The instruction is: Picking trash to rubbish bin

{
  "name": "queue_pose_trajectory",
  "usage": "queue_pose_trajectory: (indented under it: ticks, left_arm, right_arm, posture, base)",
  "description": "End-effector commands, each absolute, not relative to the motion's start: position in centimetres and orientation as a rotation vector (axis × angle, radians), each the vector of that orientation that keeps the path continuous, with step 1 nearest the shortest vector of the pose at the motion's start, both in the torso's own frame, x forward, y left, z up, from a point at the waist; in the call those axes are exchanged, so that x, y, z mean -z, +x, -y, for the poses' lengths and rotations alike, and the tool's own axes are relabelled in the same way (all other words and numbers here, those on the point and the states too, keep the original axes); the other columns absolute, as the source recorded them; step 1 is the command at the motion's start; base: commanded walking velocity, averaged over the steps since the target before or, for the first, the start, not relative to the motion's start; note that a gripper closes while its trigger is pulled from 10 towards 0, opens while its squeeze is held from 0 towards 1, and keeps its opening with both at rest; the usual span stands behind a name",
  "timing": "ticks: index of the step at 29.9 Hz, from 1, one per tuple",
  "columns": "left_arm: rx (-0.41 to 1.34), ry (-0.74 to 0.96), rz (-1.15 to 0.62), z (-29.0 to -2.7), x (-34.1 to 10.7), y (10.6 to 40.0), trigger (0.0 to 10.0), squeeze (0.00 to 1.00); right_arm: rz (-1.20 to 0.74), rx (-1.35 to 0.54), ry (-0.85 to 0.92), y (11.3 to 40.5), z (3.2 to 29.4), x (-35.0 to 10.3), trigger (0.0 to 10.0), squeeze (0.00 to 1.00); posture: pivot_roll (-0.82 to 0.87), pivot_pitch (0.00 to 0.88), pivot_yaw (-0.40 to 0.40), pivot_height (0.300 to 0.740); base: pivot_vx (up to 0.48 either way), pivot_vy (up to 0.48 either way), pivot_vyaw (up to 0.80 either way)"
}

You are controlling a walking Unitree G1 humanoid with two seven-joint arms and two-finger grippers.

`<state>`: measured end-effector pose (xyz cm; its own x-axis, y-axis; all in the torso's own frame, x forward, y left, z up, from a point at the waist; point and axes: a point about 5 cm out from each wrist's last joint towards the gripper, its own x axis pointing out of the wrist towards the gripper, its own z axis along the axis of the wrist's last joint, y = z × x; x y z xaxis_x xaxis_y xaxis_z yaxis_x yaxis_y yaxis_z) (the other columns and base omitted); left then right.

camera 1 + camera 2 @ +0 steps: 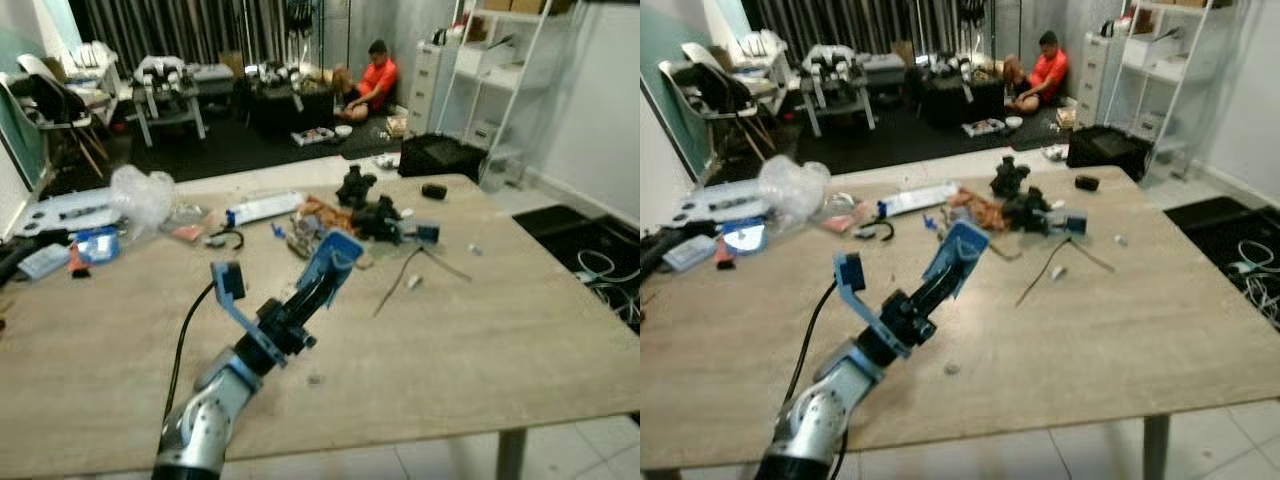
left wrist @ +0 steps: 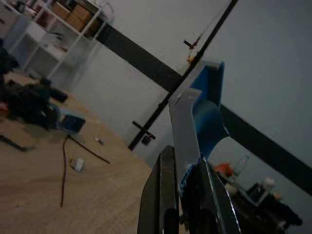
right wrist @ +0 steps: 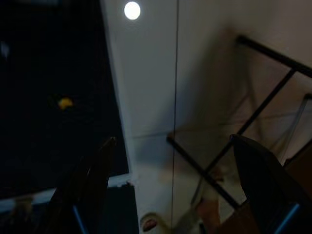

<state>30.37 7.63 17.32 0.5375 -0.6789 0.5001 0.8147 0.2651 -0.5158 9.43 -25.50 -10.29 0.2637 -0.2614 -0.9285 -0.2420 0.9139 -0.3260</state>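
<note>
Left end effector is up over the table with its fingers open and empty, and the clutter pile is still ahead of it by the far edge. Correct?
Not quite: the left end effector is shut on a blue box, as the left wrist view shows. The rest holds: it is raised over the table, with the clutter pile ahead near the far edge.

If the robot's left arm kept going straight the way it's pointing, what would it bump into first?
Probably the wall beyond the table. The left gripper, jaws shut on a blue piece of trash, points up and away across the table toward the wall, though depth is hard to judge.
</note>
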Motion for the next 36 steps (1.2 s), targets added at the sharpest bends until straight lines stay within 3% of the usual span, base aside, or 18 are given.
queue_pose_trajectory:
  ticks: [1,14,36]
  left_arm:
    - [1.010,-0.809,0.196,-7.7,-17.2,30.3,10.0,0.00]
    - [1.016,-0.804,0.183,-7.4,-16.8,30.1,10.0,0.00]
    - [0.980,-0.692,0.192,-6.6,-16.1,30.5,10.0,0.00]
  right_arm:
    - [-1.297,0.018,-0.446,10.1,25.3,10.2,10.0,0.00]
    - [-1.308,0.022,-0.472,10.1,25.8,10.1,10.0,0.00]
    - [-1.339,0.027,-0.478,9.6,25.8,10.2,10.0,0.00]
  posture:
    - [-0.20,0.081,0.074,0.740]
    - [-0.20,0.084,0.061,0.740]
    - [-0.21,0.087,0.075,0.740]
  base:
    - [-0.322,0.000,0.00]
    - [-0.319,0.000,0.00]
    - [-0.012,0.000,-0.78]
